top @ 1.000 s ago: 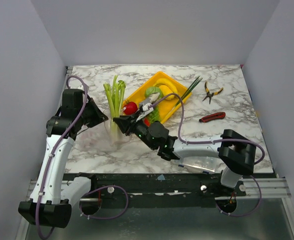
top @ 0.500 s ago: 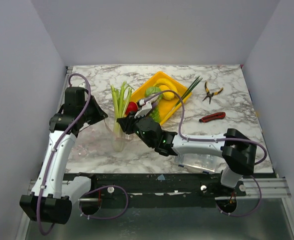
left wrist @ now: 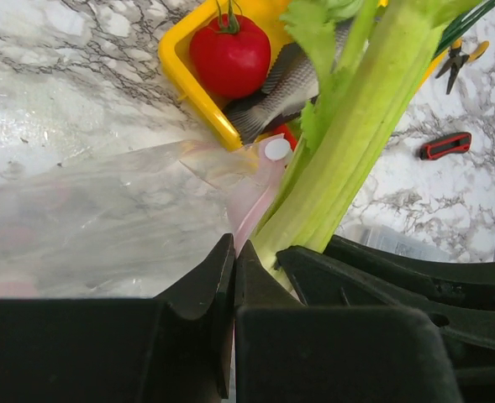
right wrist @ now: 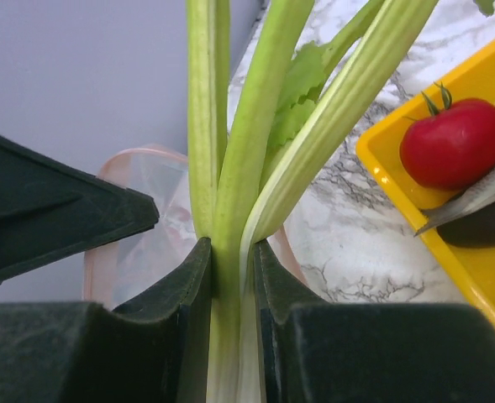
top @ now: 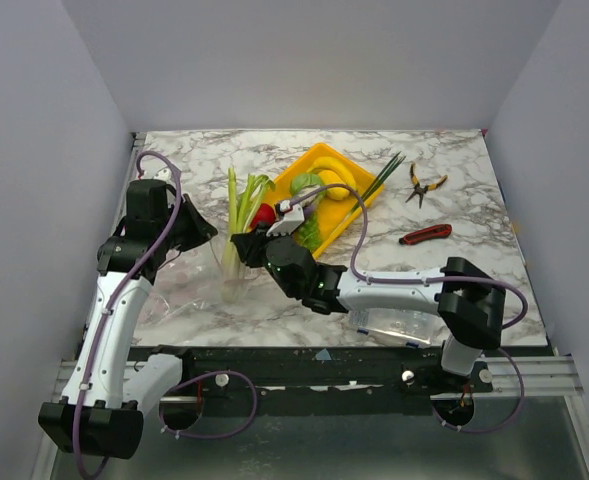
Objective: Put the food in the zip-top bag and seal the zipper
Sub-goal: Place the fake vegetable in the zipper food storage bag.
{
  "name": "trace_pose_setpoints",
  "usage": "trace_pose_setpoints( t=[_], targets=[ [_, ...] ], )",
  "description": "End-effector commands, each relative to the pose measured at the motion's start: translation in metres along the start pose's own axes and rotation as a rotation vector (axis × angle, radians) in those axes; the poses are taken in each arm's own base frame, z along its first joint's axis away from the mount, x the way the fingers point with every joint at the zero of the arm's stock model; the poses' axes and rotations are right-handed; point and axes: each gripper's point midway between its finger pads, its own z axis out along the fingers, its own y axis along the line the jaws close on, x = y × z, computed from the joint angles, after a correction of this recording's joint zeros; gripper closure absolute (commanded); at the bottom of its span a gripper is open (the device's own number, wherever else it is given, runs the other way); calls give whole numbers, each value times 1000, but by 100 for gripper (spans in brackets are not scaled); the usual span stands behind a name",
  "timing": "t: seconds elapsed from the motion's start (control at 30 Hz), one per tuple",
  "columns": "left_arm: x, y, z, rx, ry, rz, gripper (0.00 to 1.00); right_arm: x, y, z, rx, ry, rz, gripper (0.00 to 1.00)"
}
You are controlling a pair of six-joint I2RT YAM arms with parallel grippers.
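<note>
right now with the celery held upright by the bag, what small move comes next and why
Probably lower the celery into the bag. The right gripper is shut on its upright stalk, the left gripper pinches the bag's edge beside it, and the pink-rimmed mouth seems to sit at the stalk's base, most of the celery above it.

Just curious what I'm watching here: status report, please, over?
Left gripper shut on zip-top bag, at its mouth. Right gripper shut on celery, upright. Tomato, fish in tray.
</note>
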Motion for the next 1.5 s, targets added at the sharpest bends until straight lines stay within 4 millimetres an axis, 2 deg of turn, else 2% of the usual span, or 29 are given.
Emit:
trace_pose_setpoints(
  t=[0.0,0.1,0.2,0.27,0.33,0.4,0.47,0.57,0.67,0.73,0.9,1.0,1.1,1.27,1.47],
  targets=[
    [3,-6,3,53,13,3,100,-38,22,-9,-121,-203,-25,97],
    [4,-8,3,60,17,4,100,-32,25,-11,-180,-212,4,89],
    [5,-7,5,62,16,9,100,-23,8,-5,-72,-186,84,89],
    [7,-7,6,69,27,8,100,-31,8,-8,-80,-226,140,91],
    [11,-10,6,89,45,7,100,-41,18,-7,-97,-267,97,91],
    [14,-11,6,102,55,13,100,-50,17,-5,-91,-345,67,91],
    [14,-11,8,99,58,-7,100,-48,19,-3,-110,-373,32,84],
    [10,-22,10,154,67,-1,100,-30,27,1,-127,-265,-24,79],
    [6,-22,12,148,60,0,100,-14,15,-3,-70,-162,-7,72],
    [5,-22,12,151,53,12,100,-10,14,-10,-96,-133,-18,65],
    [10,-21,15,178,43,33,100,-6,23,-19,-101,-7,-82,37],
    [14,-14,20,160,44,58,100,-3,13,-26,-19,104,-146,17],
    [16,-10,23,154,52,71,100,-15,7,-35,31,185,-182,8],
    [20,-10,21,165,71,86,100,-34,-10,-47,7,300,-159,1],
    [27,-12,19,193,67,72,100,-60,-26,-49,-27,363,-105,0]
  ],
)
